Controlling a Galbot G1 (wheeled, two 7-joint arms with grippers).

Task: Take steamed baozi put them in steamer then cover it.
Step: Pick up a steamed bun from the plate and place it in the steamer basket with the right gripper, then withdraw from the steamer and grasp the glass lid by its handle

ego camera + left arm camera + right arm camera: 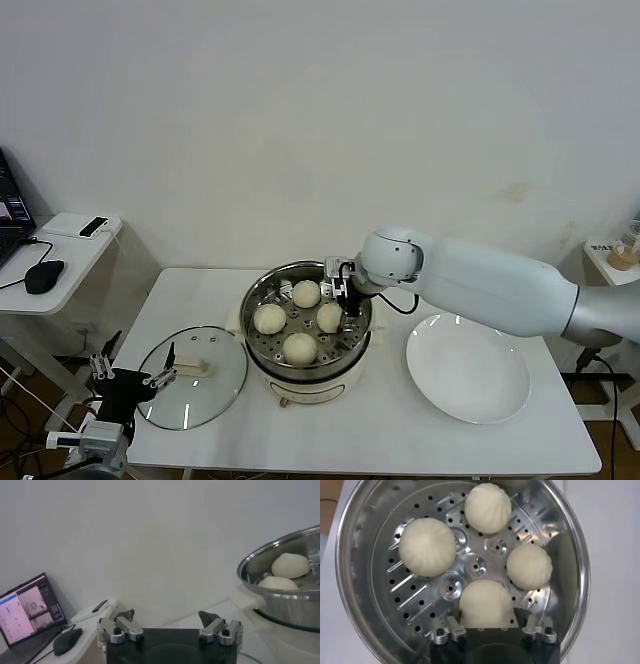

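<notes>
All four steamed baozi (299, 321) sit on the steamer (262, 352) tray at table centre. The right gripper (347, 297), jaws released, straddles the right-hand bun; lifting out carelessly could drag it. The left gripper (132, 377), open, waits by the cover (215, 392) lying left. An empty plate (467, 382) lies right.

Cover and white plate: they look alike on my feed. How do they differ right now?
The cover is clear glass with a metal rim, the white plate opaque. The cover has a cream handle at its centre; the plate's face is bare. The cover lies on the steamer's left near the open left gripper, the plate on its right, below the right arm. Both are round and lie flat on the table.
</notes>
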